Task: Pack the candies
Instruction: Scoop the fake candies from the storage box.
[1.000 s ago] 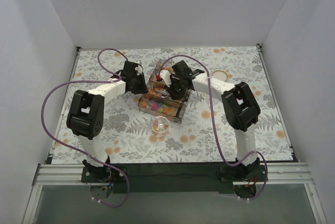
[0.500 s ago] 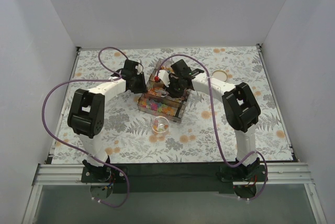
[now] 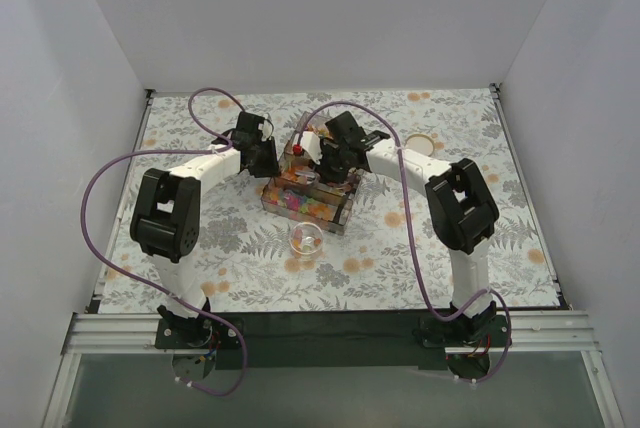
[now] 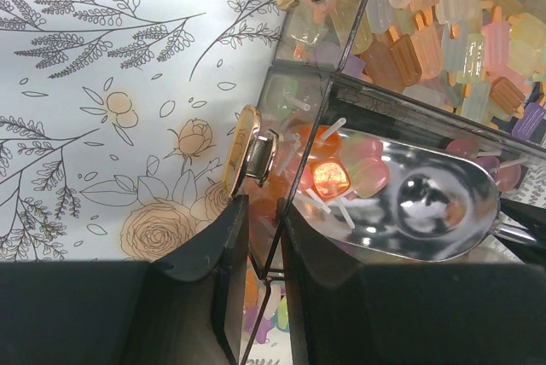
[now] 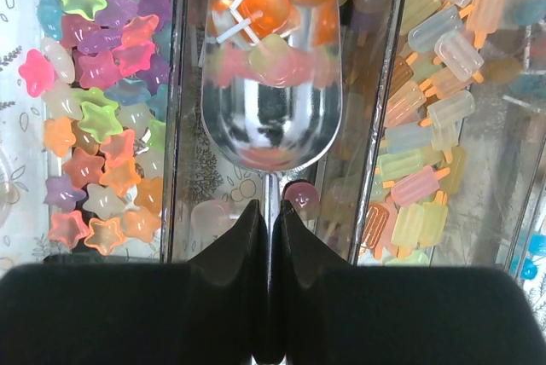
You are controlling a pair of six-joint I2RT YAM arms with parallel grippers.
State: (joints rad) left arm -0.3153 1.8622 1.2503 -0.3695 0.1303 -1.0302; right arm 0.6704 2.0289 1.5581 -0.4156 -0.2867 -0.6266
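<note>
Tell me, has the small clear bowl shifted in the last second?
No. The clear bowl stays just beyond the same orange flower printed on the tablecloth, in front of the candy box.

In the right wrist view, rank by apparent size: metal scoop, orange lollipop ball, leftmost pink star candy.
1. metal scoop
2. orange lollipop ball and pink star candy: look alike; ball may be nearer, so unranked.
</note>
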